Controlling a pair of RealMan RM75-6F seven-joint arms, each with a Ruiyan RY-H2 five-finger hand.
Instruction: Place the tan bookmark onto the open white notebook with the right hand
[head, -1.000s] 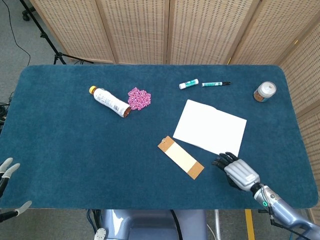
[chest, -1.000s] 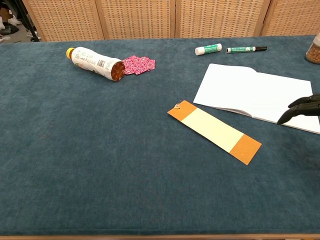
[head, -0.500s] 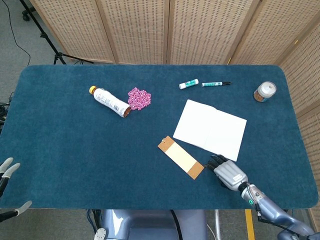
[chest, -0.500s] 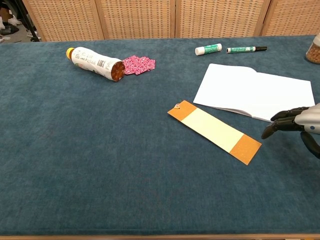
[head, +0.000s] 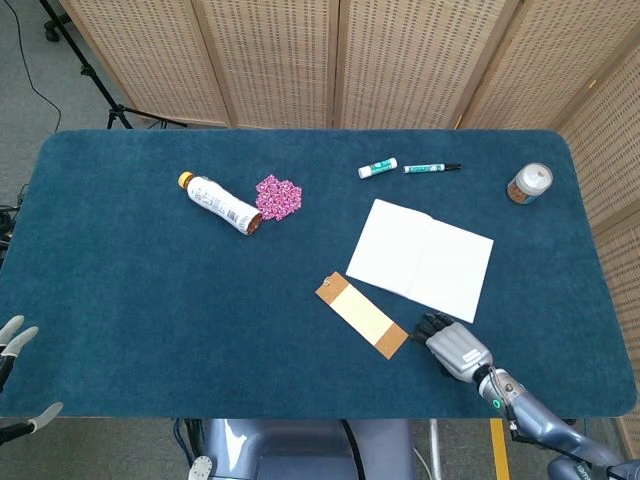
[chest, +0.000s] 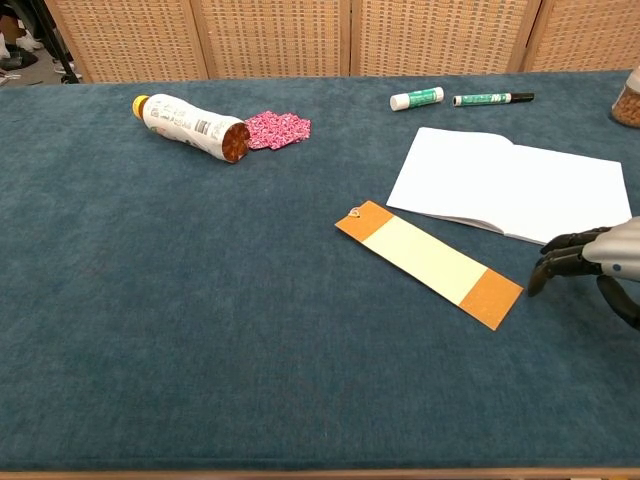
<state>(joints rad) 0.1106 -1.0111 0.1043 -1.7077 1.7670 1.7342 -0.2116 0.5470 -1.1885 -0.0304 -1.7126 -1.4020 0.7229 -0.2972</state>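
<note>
At the far left edge of the head view the left hand (head: 14, 340) sits off the blue worktop (head: 150, 300), fingers apart and holding nothing, just as it was a second ago. Well away from the right hand, toward the far left of the worktop, a white bottle with a yellow cap (head: 219, 203) lies on its side, its base touching a pink crocheted piece (head: 278, 196); neither has shifted. The tan bookmark (head: 361, 314) lies flat and diagonal on the cloth, unmoved, its darker near end just left of the right hand's fingertips (chest: 541, 279); whether they touch it cannot be told. The open white notebook (head: 420, 258) lies beyond the hand, and the bookmark sits beside its near left edge, not on it. A glue stick (head: 377, 168) and a green marker (head: 432, 168) lie past the notebook, far from the hand. The right hand (head: 455, 346) has slid leftward over the last second: its dark fingers then reached over the notebook's near corner, and now they are off the page, low over the cloth between notebook and bookmark, curled downward and holding nothing. A small jar with a pale lid (head: 529, 183) stands at the far right, unchanged.
</note>
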